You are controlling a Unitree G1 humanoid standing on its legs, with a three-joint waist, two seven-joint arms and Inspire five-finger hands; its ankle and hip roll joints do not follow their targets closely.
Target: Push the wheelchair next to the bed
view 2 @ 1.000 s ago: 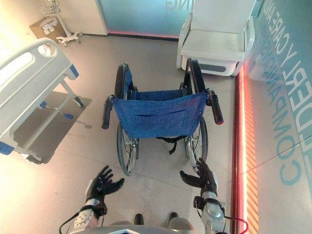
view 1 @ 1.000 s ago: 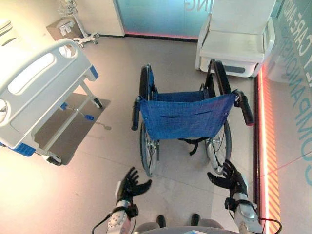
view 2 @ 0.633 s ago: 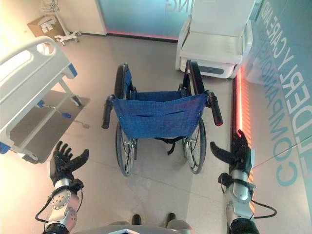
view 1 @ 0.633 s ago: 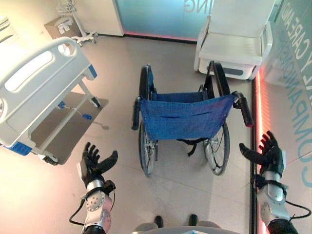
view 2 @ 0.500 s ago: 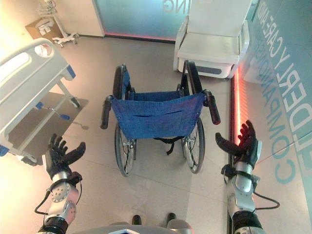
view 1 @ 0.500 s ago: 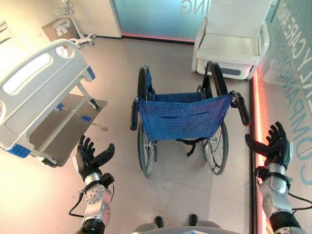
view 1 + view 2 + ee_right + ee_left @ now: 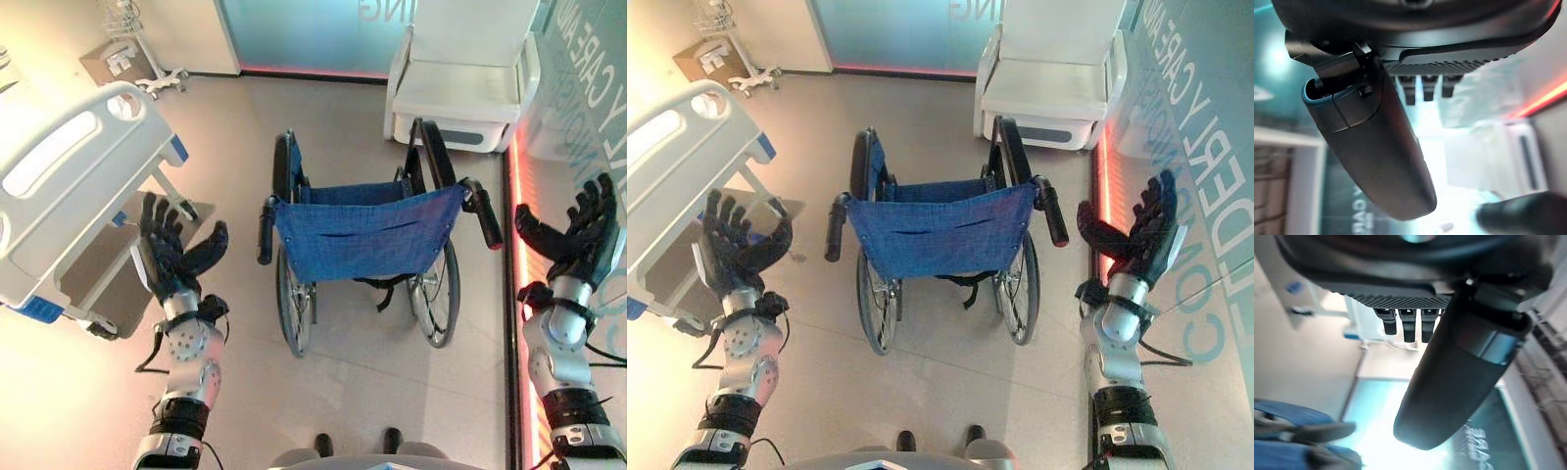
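A blue wheelchair [image 7: 364,235] is seen from behind, mid-floor, well apart from the bed [image 7: 69,186] at the left. The left hand [image 7: 168,259] and right hand [image 7: 578,235] are held up either side of it, fingers spread and empty, probably so its push handles [image 7: 265,227] can be grasped.

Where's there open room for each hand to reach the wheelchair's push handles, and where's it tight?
Bare floor lies between the white hospital bed and the left black push handle of the blue-backed wheelchair, where the open left hand hovers. A gap separates the right push handle from the open right hand. Crowded ahead: the white armchair, close before the wheelchair.
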